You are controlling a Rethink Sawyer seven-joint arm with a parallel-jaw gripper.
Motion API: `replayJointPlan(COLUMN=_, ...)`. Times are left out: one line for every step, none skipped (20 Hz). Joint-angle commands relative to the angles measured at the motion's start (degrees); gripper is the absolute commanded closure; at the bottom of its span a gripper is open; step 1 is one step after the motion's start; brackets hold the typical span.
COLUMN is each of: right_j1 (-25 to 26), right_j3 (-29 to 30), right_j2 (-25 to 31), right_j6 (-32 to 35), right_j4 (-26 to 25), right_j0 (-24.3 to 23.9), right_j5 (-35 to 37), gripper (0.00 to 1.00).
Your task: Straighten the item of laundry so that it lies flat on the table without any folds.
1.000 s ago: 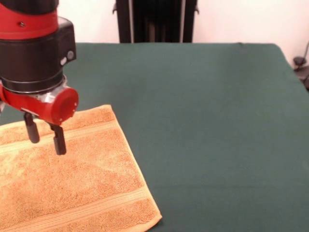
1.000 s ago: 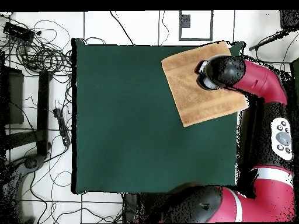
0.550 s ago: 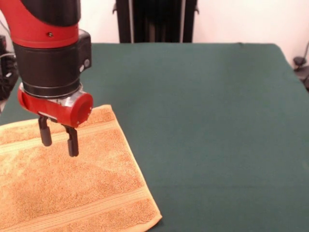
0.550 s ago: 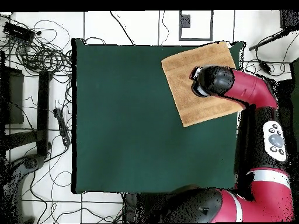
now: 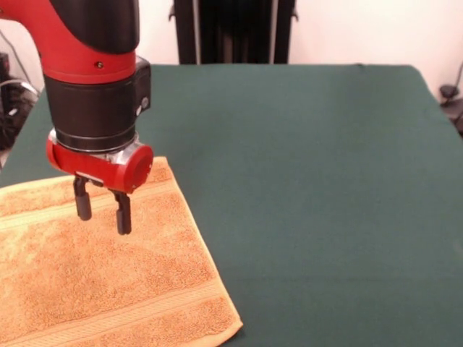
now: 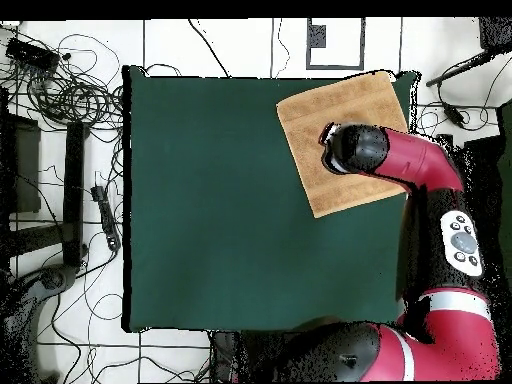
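The item of laundry (image 5: 94,282) is a golden-orange terry towel spread at the front left of the green table (image 5: 304,181), with flat woven bands near its far and near edges. No fold shows on the part in view; its left part runs out of the picture. In the overhead view the towel (image 6: 315,125) lies at the table's top right corner, partly under the arm. My gripper (image 5: 103,212) hangs well above the towel's far half, its two black fingers (image 5: 124,215) apart and empty. From above, the gripper is hidden under the arm's wrist (image 6: 352,148).
The towel's right corner (image 5: 235,327) lies near the table's front edge. Cables and stands (image 6: 60,90) crowd the floor off one side of the table, and a dark stand (image 5: 235,32) rises behind the far edge.
The gripper has moved rightward over the towel in the front view, coming down a little with its fingers apart. The towel has not moved.
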Motion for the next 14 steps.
replayJointPlan(right_j1=0.1, right_j3=12.1, right_j2=6.0, right_j6=-2.7, right_j4=-1.5, right_j0=1.1, right_j5=-4.4, gripper=0.00)
replayJointPlan(right_j1=-0.1, right_j3=12.8, right_j2=5.9, right_j6=-2.6, right_j4=-1.6, right_j0=1.0, right_j5=-4.7, gripper=0.00)
replayJointPlan(right_j1=-0.3, right_j3=13.5, right_j2=5.8, right_j6=-2.5, right_j4=-1.7, right_j0=0.8, right_j5=-5.1, gripper=0.00)
replayJointPlan(right_j1=-0.4, right_j3=14.2, right_j2=5.7, right_j6=-2.4, right_j4=-1.9, right_j0=0.6, right_j5=-5.7, gripper=0.00)
replayJointPlan(right_j1=-0.5, right_j3=14.7, right_j2=5.5, right_j6=-2.2, right_j4=-2.2, right_j0=0.7, right_j5=-6.3, gripper=0.00)
replayJointPlan(right_j1=-0.4, right_j3=15.1, right_j2=5.3, right_j6=-2.1, right_j4=-2.4, right_j0=0.6, right_j5=-6.8, gripper=0.00)
replayJointPlan(right_j1=-0.3, right_j3=15.6, right_j2=5.2, right_j6=-1.9, right_j4=-2.7, right_j0=0.6, right_j5=-7.5, gripper=0.00)
replayJointPlan(right_j1=-0.3, right_j3=16.2, right_j2=5.1, right_j6=-1.7, right_j4=-2.9, right_j0=0.4, right_j5=-8.2, gripper=0.00)
replayJointPlan(right_j1=-0.2, right_j3=16.6, right_j2=5.1, right_j6=-1.5, right_j4=-3.2, right_j0=0.4, right_j5=-9.1, gripper=0.00)
replayJointPlan(right_j1=-0.1, right_j3=16.9, right_j2=5.0, right_j6=-1.4, right_j4=-3.5, right_j0=0.3, right_j5=-9.6, gripper=0.00)
replayJointPlan(right_j1=0.0, right_j3=17.1, right_j2=5.0, right_j6=-1.3, right_j4=-3.6, right_j0=0.3, right_j5=-9.8, gripper=0.00)
replayJointPlan(right_j1=0.2, right_j3=17.3, right_j2=5.0, right_j6=-1.2, right_j4=-3.8, right_j0=0.2, right_j5=-10.3, gripper=0.00)
replayJointPlan(right_j1=0.3, right_j3=17.5, right_j2=5.1, right_j6=-1.1, right_j4=-3.8, right_j0=0.2, right_j5=-10.6, gripper=0.00)
replayJointPlan(right_j1=0.5, right_j3=17.7, right_j2=4.9, right_j6=-0.8, right_j4=-3.9, right_j0=0.3, right_j5=-10.9, gripper=0.00)
